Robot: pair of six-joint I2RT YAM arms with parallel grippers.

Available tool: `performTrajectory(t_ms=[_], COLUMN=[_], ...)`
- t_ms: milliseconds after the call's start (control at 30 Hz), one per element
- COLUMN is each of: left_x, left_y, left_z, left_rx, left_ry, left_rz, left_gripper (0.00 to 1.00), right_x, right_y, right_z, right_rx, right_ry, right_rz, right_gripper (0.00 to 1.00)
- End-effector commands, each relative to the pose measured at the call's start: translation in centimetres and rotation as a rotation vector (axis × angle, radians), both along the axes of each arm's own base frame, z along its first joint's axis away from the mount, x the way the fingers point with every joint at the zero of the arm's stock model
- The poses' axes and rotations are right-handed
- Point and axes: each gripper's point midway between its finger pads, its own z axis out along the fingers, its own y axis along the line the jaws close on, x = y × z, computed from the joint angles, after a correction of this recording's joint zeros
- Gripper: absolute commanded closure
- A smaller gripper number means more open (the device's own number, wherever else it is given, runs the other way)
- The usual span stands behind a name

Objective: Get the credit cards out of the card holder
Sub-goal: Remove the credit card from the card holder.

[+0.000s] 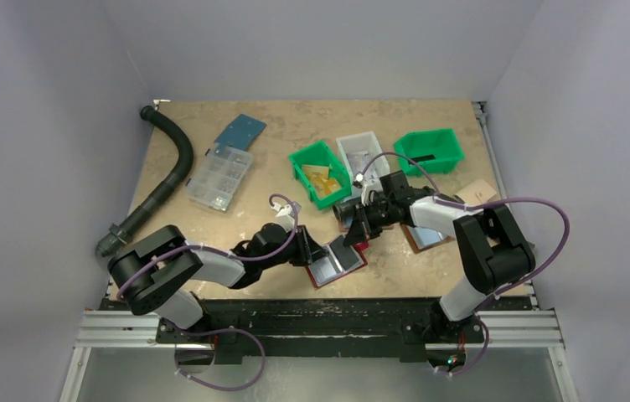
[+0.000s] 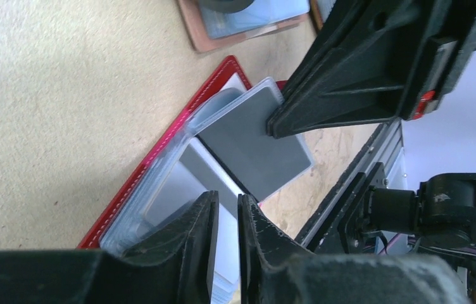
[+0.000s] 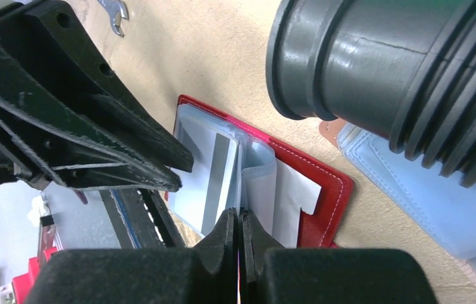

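Right gripper (image 3: 238,220) jaws pinch the middle leaf of the card holder (image 3: 331,190), which runs up-frame. Left gripper (image 2: 228,204), jaws narrow, is at its edge.

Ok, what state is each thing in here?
card holder: open flat, one pocket leaf raised
left gripper: slightly open at card holder's near pockets
right gripper: shut on card holder's raised leaf
organizer box: lid closed
brown folder: open

Red card holder (image 1: 338,263) lies spread open, its clear pockets holding grey credit cards (image 2: 252,147).
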Motion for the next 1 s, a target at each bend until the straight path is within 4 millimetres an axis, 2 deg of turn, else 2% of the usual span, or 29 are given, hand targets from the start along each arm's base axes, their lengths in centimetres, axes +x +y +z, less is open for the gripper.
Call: performTrajectory(t_ms=[0,133,233,333,533,867,967], left_x=[0.4,0.4,0.1,-0.2,-0.7,-1.3,-1.3], left_y=[-0.3,0.1,-0.1,-0.6,-1.0,-0.5,-0.4], left_z=[3.6,6.2,8.2,10.0,12.0,14.1,14.1], left_rx=[-0.059,-0.093,-0.146,-0.216,-0.352,-0.477,-0.486], left_ry=[-0.122,-0.191,-0.227,-0.249,-0.260,-0.304,-0.320], left_rz=[-0.022,-0.022,-0.035,-0.056,-0.058,-0.021,-0.003], left_gripper=[0.76,0.55,0.47,0.45,0.43,0.38,0.37], right_x=[0.7,0.1,-0.8,-1.3,-1.2,-1.6,-1.8], right_y=[0.9,1.3,1.5,1.1,0.1,-0.5,-0.6], right_z=[3.6,5.5,7.2,8.6,10.1,11.7,12.0], right_rx=[0.101,0.203,0.302,0.389,0.473,0.567,0.585], right_ry=[-0.067,-0.047,-0.046,-0.059,-0.082,-0.118,-0.124], right_rz=[0.043,0.078,0.144,0.198,0.199,0.250,0.263], right_gripper=[0.98,1.00,1.00,1.00,1.00,1.00,1.00])
